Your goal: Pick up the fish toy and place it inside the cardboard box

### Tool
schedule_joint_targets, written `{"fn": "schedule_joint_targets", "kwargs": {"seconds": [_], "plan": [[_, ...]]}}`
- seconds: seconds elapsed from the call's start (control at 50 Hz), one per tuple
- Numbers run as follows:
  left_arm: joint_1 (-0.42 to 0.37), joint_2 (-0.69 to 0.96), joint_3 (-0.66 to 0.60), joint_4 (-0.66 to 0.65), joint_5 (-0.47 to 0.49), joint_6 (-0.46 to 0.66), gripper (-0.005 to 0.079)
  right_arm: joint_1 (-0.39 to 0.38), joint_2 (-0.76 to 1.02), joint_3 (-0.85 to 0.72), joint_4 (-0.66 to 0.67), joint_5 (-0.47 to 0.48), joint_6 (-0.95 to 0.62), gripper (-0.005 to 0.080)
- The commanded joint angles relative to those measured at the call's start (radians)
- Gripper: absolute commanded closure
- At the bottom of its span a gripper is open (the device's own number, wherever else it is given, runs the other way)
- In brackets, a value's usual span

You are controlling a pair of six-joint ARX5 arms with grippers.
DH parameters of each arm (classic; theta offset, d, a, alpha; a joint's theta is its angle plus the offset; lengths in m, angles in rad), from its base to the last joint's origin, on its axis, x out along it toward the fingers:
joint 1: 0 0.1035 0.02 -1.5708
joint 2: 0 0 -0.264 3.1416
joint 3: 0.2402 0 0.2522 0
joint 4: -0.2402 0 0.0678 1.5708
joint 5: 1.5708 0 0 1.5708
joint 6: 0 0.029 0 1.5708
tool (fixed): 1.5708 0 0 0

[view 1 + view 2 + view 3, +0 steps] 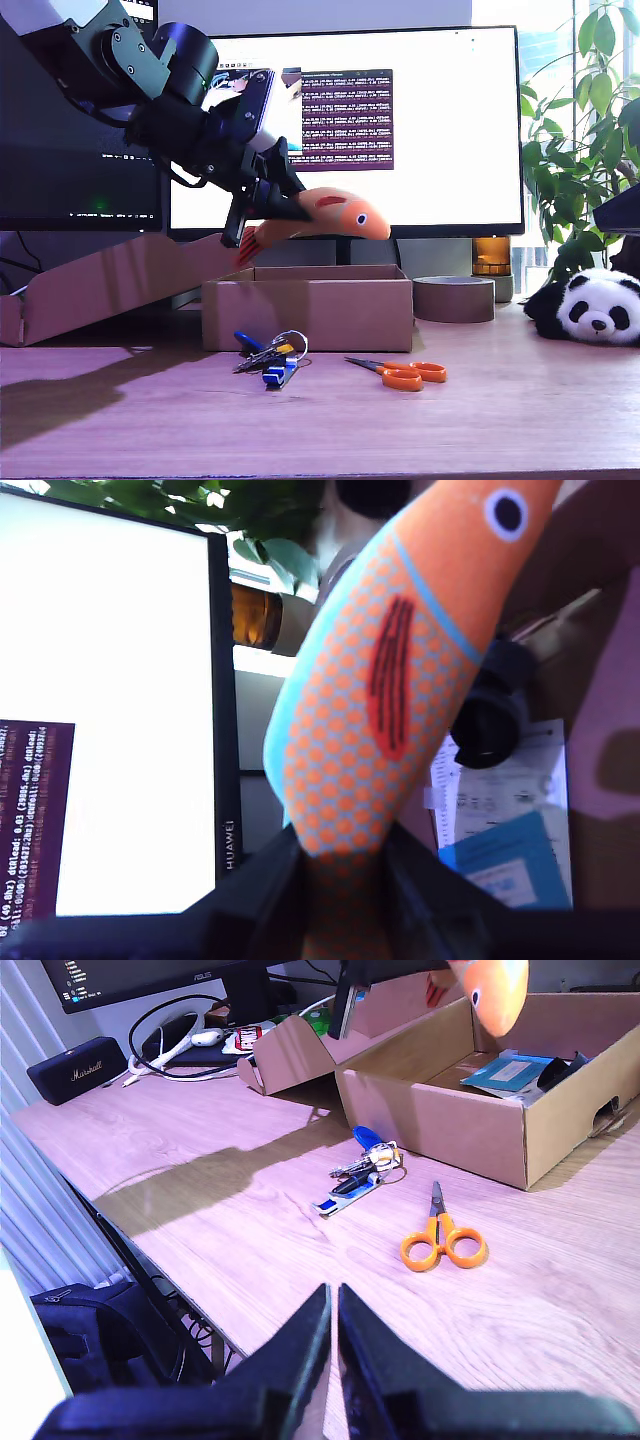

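Fish toy: the fish toy (340,213) is up in the air, right over the cardboard box (310,312). It does not touch the box. It lies nearly flat, and its head points to the exterior view's right.
My first gripper: my first gripper (268,205) pinches the fish near its tail end. In the first wrist view the two fingers (255,890) press on the fish from both sides.
My second gripper: my second gripper (333,1325) is pinched together with nothing in it. It hangs over the bare table (250,1260), away from the box.
In the box: a blue paper (505,1066) and a dark thing (556,1068) lie in there. There is room next to them.
On the table: keys (268,358) and orange scissors (402,374) lie in front of the box. A tape roll (453,298) and a panda (590,305) sit to the exterior view's right of it. They are not part of the job.
Step now: I think the pick-up is done. The fish is held over the box but is not in it yet.
Next move: I think the fish must go down into the box, and then the fingers must let go. The fish is long. It should lie along the long side of the box, or its head may catch on the wall.
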Motion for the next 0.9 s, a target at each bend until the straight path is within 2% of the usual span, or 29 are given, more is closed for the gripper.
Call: {"fn": "schedule_joint_targets", "kwargs": {"seconds": [0.0, 0.1, 0.16, 0.88], "plan": [[-0.001, 0.018, 0.000, 0.003, 0.002, 0.001, 0.0580, 0.002, 0.002, -0.013, 0.008, 0.000, 0.001, 0.0765], [-0.001, 0.018, 0.000, 0.004, 0.023, 0.001, 0.0355, 0.002, 0.002, -0.013, 0.008, 0.000, 0.001, 0.0765], [-0.001, 0.018, 0.000, 0.006, 0.023, 0.001, 0.0296, 0.002, 0.002, -0.013, 0.008, 0.000, 0.002, 0.0765], [0.004, 0.018, 0.000, 0.023, 0.000, 0.008, 0.0267, 0.002, 0.002, -0.013, 0.008, -0.001, 0.002, 0.0765]]}}
